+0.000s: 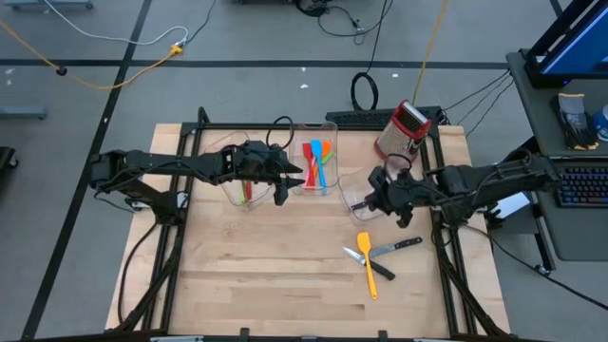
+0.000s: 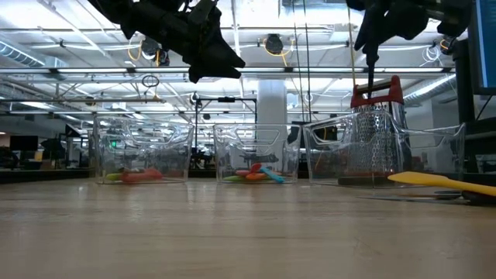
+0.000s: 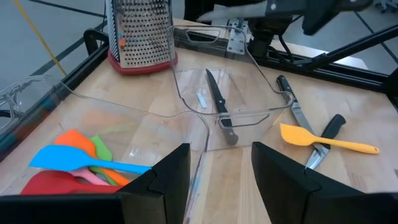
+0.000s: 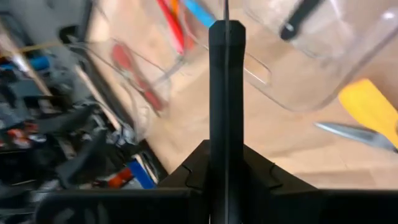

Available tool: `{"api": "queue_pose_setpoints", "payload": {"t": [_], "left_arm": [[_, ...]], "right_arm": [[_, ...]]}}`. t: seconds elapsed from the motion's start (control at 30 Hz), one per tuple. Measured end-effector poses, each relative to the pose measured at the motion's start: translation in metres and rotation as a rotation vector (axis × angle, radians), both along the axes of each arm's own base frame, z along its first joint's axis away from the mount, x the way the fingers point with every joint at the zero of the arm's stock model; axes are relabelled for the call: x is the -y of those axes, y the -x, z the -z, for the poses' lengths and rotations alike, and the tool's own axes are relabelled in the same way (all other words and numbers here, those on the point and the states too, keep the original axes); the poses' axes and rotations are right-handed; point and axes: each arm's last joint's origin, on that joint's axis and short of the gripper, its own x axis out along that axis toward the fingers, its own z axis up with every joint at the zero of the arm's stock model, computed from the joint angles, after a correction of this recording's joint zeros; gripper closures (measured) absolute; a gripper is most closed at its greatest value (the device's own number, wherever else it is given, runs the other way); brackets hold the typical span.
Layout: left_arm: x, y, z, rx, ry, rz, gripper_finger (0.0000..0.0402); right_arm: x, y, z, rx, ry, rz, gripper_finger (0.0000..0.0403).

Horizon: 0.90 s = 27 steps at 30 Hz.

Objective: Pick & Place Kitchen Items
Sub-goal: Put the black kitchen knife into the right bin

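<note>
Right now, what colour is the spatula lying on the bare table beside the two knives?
Yellow. The spatula shows best in the left wrist view, lying across a knife.

No text, label, brand, number or sign can be read anywhere in these views, neither on the clear bins, the utensils, the grater nor the arms.
</note>
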Motion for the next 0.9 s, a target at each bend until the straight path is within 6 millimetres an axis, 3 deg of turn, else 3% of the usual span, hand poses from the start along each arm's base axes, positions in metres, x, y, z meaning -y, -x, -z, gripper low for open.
{"api": "queue_pose_setpoints", "payload": {"t": [0.57,0.9], "left_arm": [[-0.001,-0.001,-0.002,0.013,-0.051,0.019,0.0227],[-0.005,0.001,-0.001,0.003,-0.051,0.007,0.0227]], "right_arm": [[0.008,0.009,0.017,-0.215,-0.042,0.000,0.0369],[0.018,-0.002,0.078,-0.172,-0.061,0.051,0.0369]]}}
